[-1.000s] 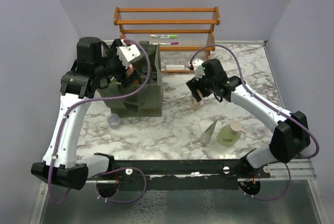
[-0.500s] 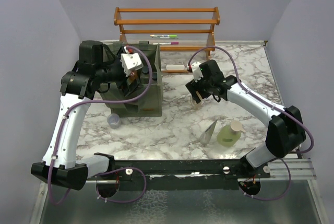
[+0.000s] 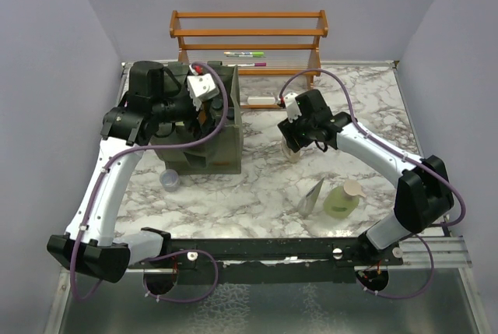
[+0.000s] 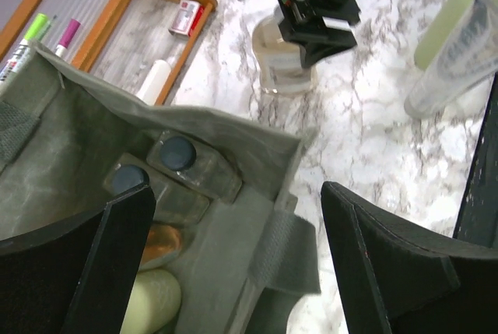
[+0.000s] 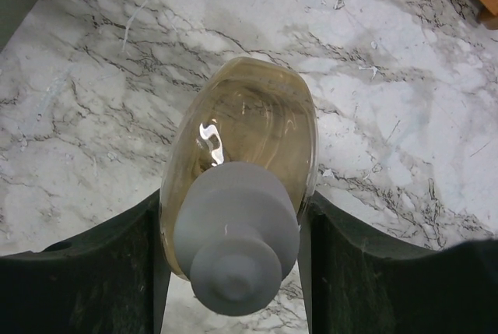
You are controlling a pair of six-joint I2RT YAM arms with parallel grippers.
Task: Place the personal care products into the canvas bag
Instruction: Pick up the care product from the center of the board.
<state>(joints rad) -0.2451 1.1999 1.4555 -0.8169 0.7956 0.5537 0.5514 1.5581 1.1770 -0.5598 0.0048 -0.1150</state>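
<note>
The olive canvas bag (image 3: 222, 147) stands left of centre, holding two clear bottles with black caps (image 4: 177, 152), an orange bottle (image 4: 159, 244) and a pale green one (image 4: 152, 299). My left gripper (image 4: 233, 194) hangs open over the bag's right rim (image 4: 233, 128), holding nothing. An amber pump bottle (image 5: 249, 128) with a grey top stands upright on the marble. My right gripper (image 5: 232, 217) is shut on it, both fingers against its sides; from above that gripper (image 3: 297, 138) covers most of it. A green pump bottle (image 3: 341, 200) and a grey pouch (image 3: 311, 196) sit near the front right.
A lavender cup (image 3: 170, 181) stands just in front of the bag. The wooden rack (image 3: 249, 34) runs along the back wall with marker pens (image 3: 245, 59) on it and a white tube (image 3: 261, 101) at its base. Walls close in on both sides.
My right gripper's fingers have closed in on the amber bottle's sides. The left arm has moved level over the bag, jaws still wide.
</note>
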